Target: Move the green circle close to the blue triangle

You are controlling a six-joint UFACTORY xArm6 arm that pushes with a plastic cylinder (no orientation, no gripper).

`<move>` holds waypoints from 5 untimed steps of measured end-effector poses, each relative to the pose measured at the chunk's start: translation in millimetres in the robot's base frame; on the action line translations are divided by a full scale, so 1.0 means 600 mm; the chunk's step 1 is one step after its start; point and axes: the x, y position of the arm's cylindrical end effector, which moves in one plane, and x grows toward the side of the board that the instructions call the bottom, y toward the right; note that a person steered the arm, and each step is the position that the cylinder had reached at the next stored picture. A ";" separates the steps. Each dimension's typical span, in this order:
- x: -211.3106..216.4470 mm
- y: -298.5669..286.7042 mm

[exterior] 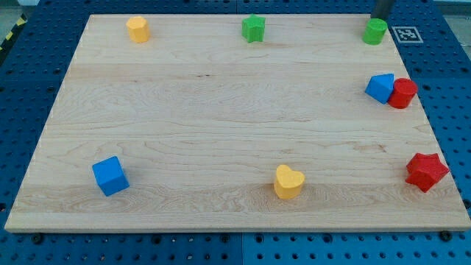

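Observation:
The green circle (374, 32) stands at the view's top right corner of the wooden board (221, 110). The blue triangle (380, 87) lies below it at the right edge, touching a red circle (402, 93) on its right. My rod comes in at the view's top edge; its tip (381, 20) sits just behind the green circle, touching or nearly touching its top side. The gap between green circle and blue triangle is about two block widths.
A green star (254, 28) and a yellow hexagon-like block (137, 29) sit along the top edge. A blue cube (110, 176), a yellow heart (288, 182) and a red star (426, 171) sit near the bottom. A white marker tag (405, 33) lies off the board's top right corner.

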 end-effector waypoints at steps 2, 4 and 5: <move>0.157 0.024; 0.120 0.012; 0.093 -0.028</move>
